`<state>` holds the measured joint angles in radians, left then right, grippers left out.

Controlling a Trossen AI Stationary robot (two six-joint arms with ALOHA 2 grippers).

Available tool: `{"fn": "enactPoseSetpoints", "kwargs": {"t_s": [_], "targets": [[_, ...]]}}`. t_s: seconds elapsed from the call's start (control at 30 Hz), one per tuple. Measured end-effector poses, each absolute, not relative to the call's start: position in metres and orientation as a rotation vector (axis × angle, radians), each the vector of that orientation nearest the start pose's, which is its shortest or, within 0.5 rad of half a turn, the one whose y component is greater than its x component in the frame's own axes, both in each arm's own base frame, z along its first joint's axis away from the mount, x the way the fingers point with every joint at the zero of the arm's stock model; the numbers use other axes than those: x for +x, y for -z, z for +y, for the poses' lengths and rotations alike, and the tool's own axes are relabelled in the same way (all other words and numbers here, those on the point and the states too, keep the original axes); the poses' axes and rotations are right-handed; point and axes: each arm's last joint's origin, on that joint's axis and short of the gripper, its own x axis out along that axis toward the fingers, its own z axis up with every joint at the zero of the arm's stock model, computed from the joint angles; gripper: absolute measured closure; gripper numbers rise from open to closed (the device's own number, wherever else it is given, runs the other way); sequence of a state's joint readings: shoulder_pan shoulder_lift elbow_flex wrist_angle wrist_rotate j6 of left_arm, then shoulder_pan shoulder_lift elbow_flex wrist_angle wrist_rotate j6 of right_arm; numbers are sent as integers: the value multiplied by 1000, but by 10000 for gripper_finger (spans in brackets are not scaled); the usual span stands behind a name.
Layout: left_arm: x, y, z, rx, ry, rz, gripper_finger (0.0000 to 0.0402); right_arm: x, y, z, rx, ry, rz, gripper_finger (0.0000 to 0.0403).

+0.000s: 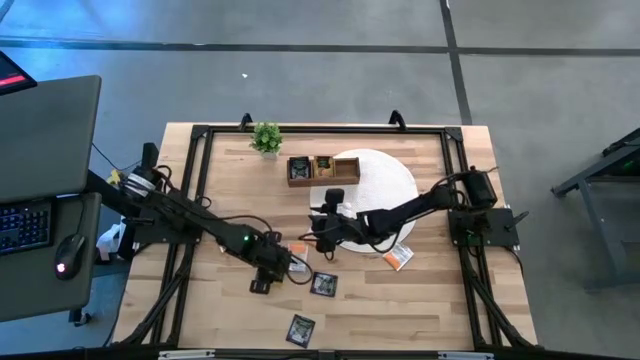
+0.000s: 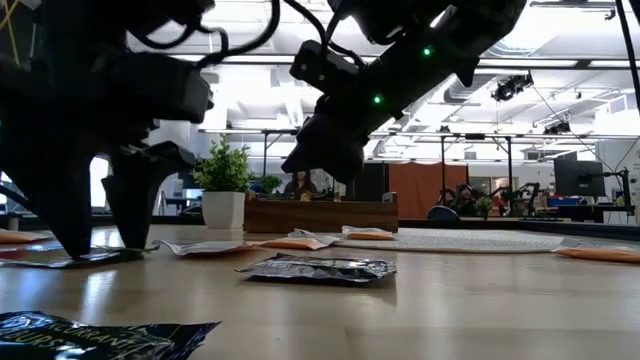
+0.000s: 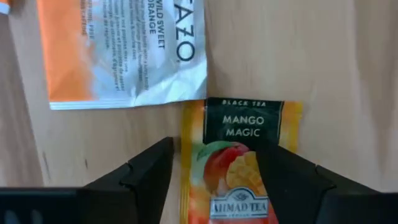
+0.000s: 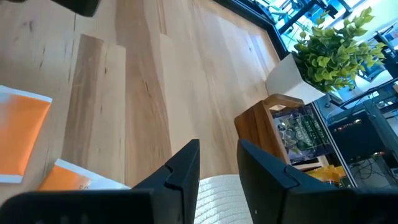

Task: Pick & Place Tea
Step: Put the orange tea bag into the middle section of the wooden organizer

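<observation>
My left gripper points down at the table's near middle. It is open over a yellow-orange tea sachet printed "Mango Magic", which lies flat on the wood. A white-and-orange sachet lies just beyond it. My right gripper hangs above the left edge of the round white mat. Its fingers are a narrow gap apart with nothing between them, and they slant toward the wooden tray. Two black sachets lie nearer the front edge. My left gripper comes from above, its fingers reaching down to table level. One finger overlaps the Mango sachet's side edge; the other stands just off the opposite edge. Whether either finger touches the sachet I cannot tell.
A small potted plant stands at the far edge, beside the tray, which holds sachets. More orange sachets lie near the mat. A black frame runs around the tabletop. Bare wood lies at the near right.
</observation>
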<state>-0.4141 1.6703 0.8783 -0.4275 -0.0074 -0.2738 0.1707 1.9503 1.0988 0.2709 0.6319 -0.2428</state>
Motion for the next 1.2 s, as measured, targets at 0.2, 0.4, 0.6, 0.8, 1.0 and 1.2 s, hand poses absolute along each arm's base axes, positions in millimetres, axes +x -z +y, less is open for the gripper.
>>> {"fn": "enactPoseSetpoints", "kwargs": {"t_s": [0.2, 0.4, 0.6, 0.8, 1.0, 1.2], "targets": [[272, -130, -115, 19, 109, 1278, 204, 398, -154, 52, -456, 372, 586, 299], [273, -128, -109, -48, 40, 1303, 302, 399, -155, 52, -444, 346, 574, 299], [270, -140, -103, -111, -105, 1241, 391, 399, -155, 52, -443, 347, 572, 299], [255, -158, -92, -80, -336, 1197, 391, 400, -157, 53, -383, 361, 538, 299], [246, -180, -78, -34, -677, 953, 390, 408, -165, 41, -80, 256, 415, 299], [261, -192, -70, -25, -782, 698, 390, 412, -167, 10, 193, 310, 361, 299]]}}
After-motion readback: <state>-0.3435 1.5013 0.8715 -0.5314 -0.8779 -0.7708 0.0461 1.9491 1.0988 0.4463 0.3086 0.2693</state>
